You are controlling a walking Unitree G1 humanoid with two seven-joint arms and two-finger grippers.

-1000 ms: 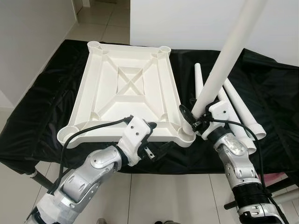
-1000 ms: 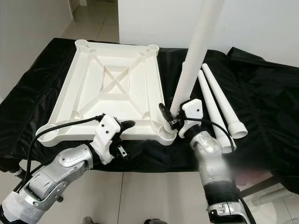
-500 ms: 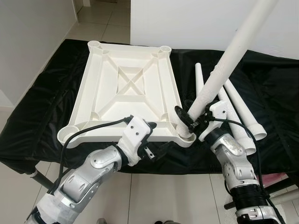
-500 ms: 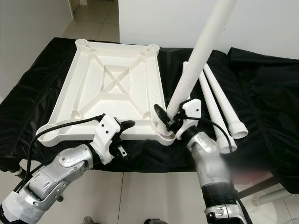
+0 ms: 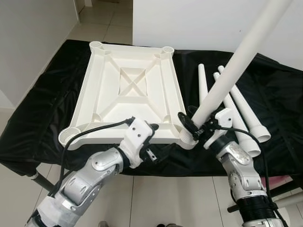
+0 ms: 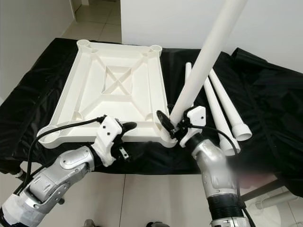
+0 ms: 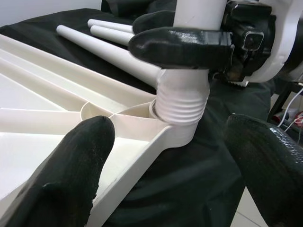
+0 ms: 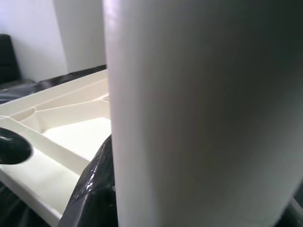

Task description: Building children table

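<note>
Head views: the right gripper (image 5: 195,126) clamps the white leg (image 5: 236,64), whose threaded foot meets the tabletop's (image 5: 132,90) corner socket just below its fingers, leaning. The left gripper (image 5: 156,153), fingers spread, holds nothing beside the near rim. Left wrist view: threads (image 7: 180,106) sit partly exposed. Tilted like this, the leg may cross-thread or jam.

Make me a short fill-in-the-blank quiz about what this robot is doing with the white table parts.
1. The right pincer grips a white ____ whose threaded end sits at a corner socket.
2. The tabletop lies upside down on a ____ cloth.
3. The number of spare legs lying on the cloth is ____.
4. The left pincer near that corner is ____, holding nothing.

Missing words: leg; black; three; open
</note>
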